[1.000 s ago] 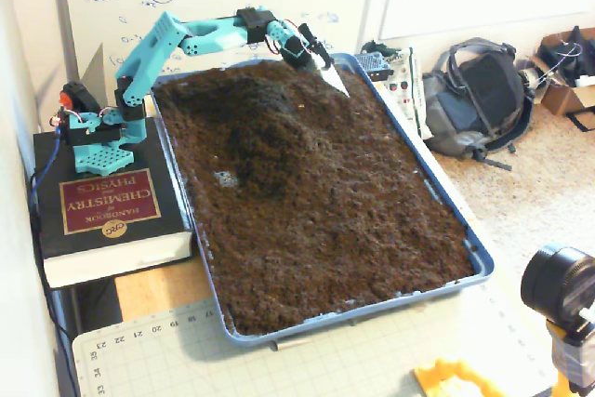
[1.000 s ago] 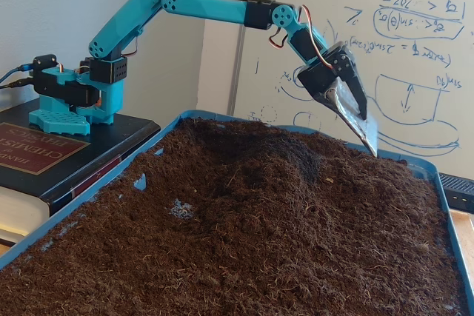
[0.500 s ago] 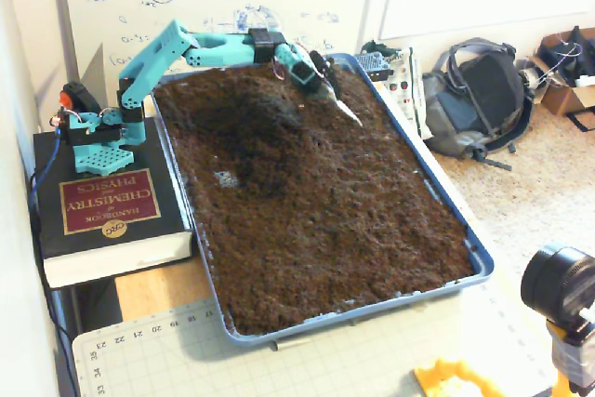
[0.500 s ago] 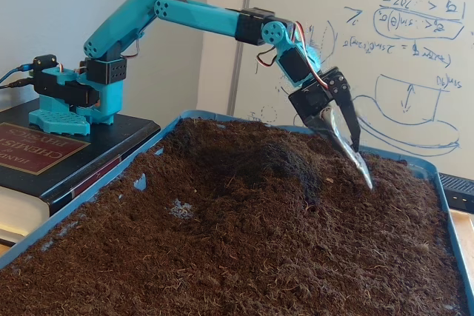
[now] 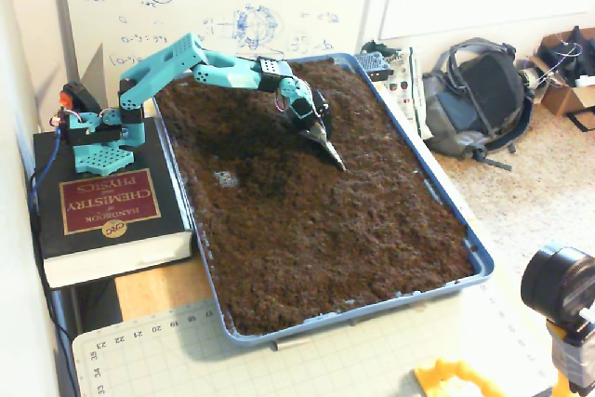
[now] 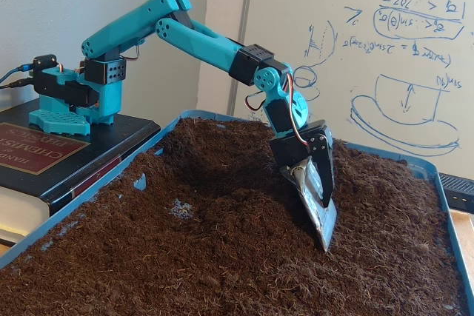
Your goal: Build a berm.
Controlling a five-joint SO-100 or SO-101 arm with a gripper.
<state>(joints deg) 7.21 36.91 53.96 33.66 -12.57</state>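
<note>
A blue tray [image 5: 449,218] is filled with dark brown crumbly soil [image 5: 316,230]. The soil is uneven. It is heaped higher at the far end [image 5: 321,76], also seen in the other fixed view [image 6: 222,135], and I cannot make out a clear-cut berm. A shallow hollow lies left of centre, with a small bare patch of tray bottom [image 5: 226,177] [image 6: 181,209]. My teal arm reaches over the tray. Its gripper [image 5: 337,161] [image 6: 326,238] carries a flat metal blade and points steeply down. The jaws look pressed together, holding the blade, with the tip in the soil surface.
The arm's base [image 5: 98,132] stands on a thick black book [image 5: 102,216] left of the tray. A whiteboard [image 6: 392,57] stands behind. A backpack [image 5: 479,99] and boxes lie to the right, a cutting mat [image 5: 307,360] and a camera [image 5: 562,290] in front.
</note>
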